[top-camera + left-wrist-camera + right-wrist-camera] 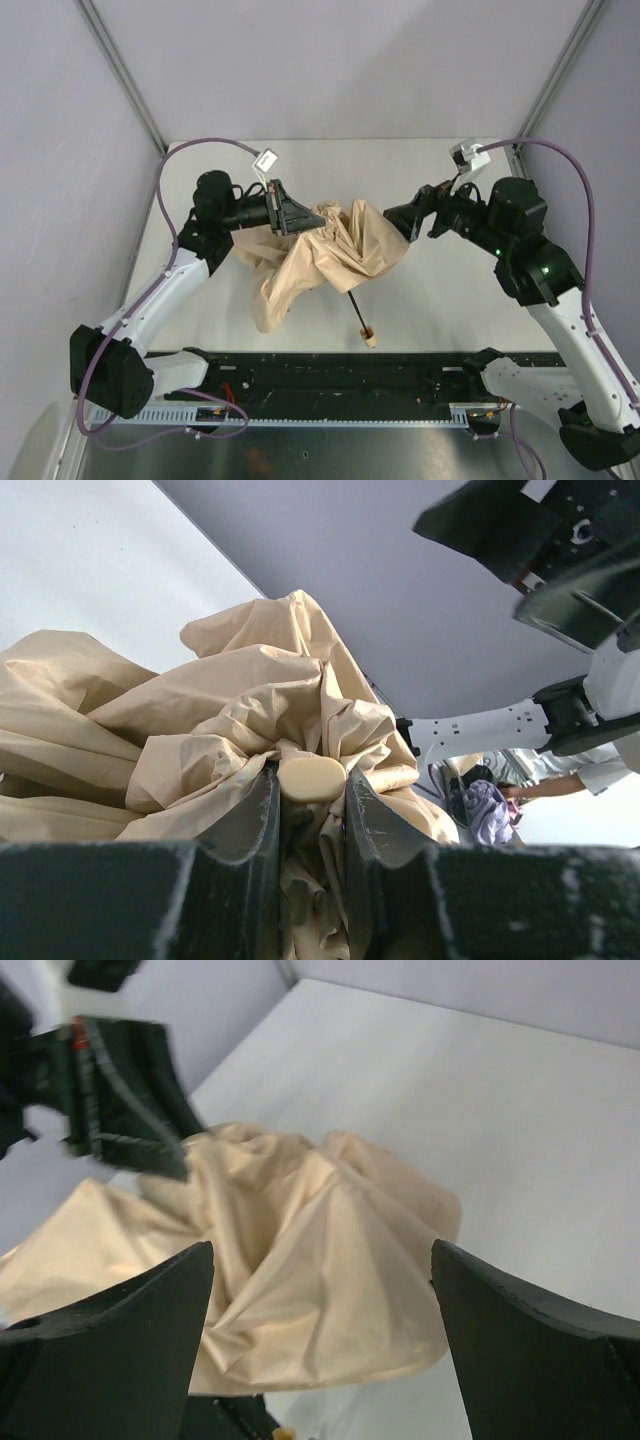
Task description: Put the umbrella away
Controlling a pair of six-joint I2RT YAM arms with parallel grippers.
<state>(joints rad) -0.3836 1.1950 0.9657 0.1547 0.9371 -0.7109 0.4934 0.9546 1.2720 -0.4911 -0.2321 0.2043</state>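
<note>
Umbrella of crumpled beige fabric point(320, 262), with thin black shaft and pale wooden handle, sits mid white table point(450, 300); left gripper point(312, 780) pinches its top cap, right gripper point(320, 1260) gapes wide beside it.

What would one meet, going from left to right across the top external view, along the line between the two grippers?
left gripper → umbrella, its crumpled beige canopy pinched at the top by that gripper → right gripper, open at the canopy's right edge
</note>
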